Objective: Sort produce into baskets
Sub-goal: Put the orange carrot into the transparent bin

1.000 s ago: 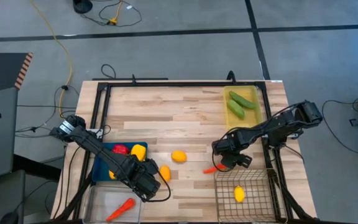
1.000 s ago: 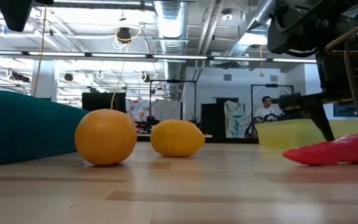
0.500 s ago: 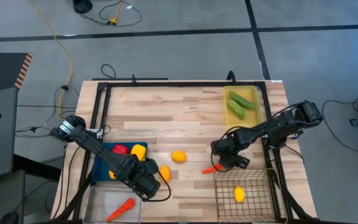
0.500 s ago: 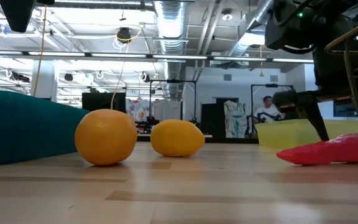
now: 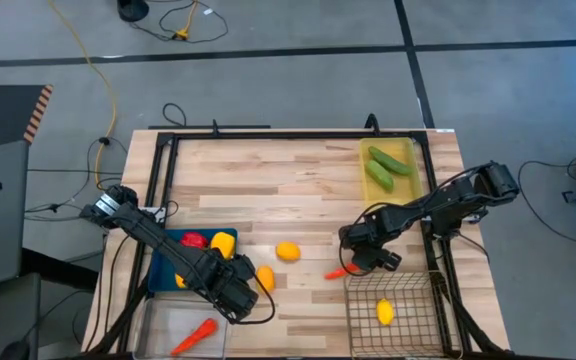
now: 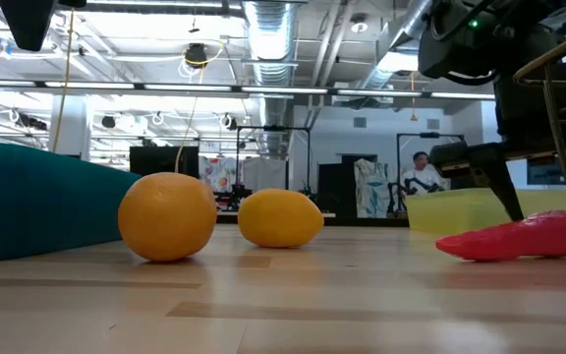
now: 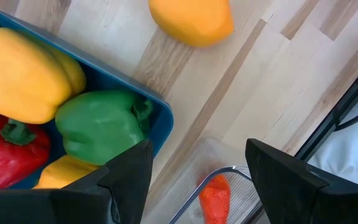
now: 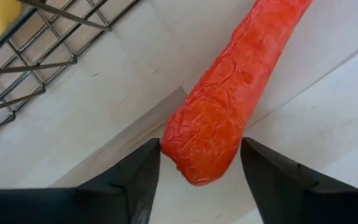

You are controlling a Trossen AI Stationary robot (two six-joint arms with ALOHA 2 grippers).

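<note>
One orange carrot (image 8: 229, 99) lies on the desk just outside the wire mesh basket's (image 5: 408, 310) far left corner, between the right gripper's (image 8: 197, 163) open fingers; it looks light, firm and tapered, so grasp the thick end.

Left gripper (image 7: 194, 163) hung open over blue tray (image 7: 160, 115) w/ yellow (image 7: 27, 78), green (image 7: 101, 124) & red peppers (image 7: 8, 152). Orange (image 7: 191, 18) lay on table (image 7: 272, 81) nearby; carrot (image 7: 215, 198) sat in clear bin (image 7: 194, 162).
</note>
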